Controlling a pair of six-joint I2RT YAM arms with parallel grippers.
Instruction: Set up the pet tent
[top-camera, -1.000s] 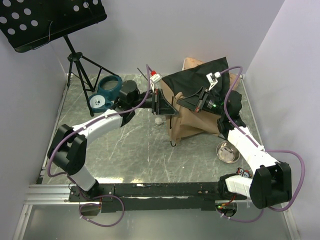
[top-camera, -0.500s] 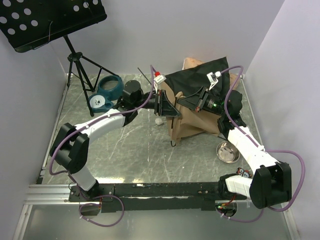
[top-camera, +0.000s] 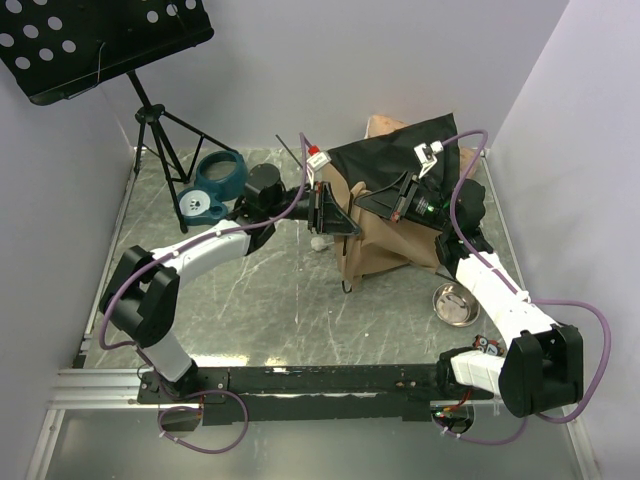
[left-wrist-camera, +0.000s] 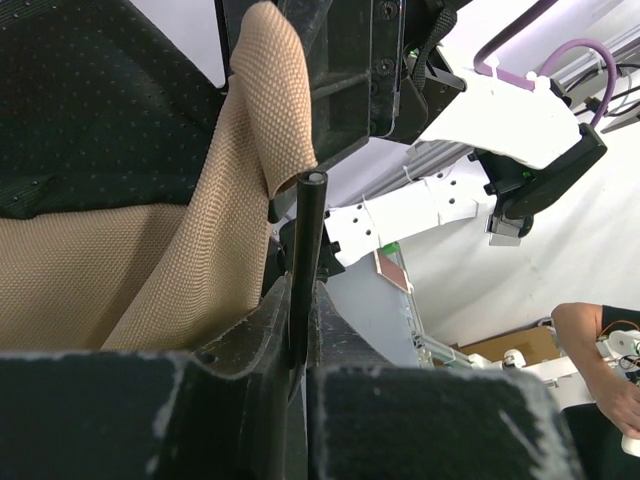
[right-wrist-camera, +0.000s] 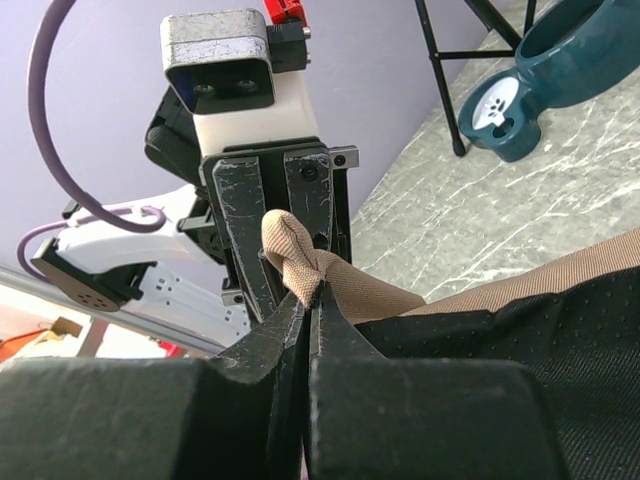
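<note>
Fabric of your pet tent (top-camera: 380, 255) is lying bunched at the far right of the table (top-camera: 260, 295), with its black panel (top-camera: 400, 165) tilting up toward the far wall. Your left gripper (left-wrist-camera: 300, 335) is clamping a thin black pole (left-wrist-camera: 306, 250), and your right gripper (right-wrist-camera: 308, 315) is pinching a tan fold (right-wrist-camera: 290, 250) of the cloth. The two are facing each other at the tent's left edge.

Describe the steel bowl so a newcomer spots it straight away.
Start at the tan tent slumped at the table's far right. Just nearer than it, beside the right arm, sits a small round bowl. It alone is shiny silver; the other bowl, far left, is blue and double.
</note>
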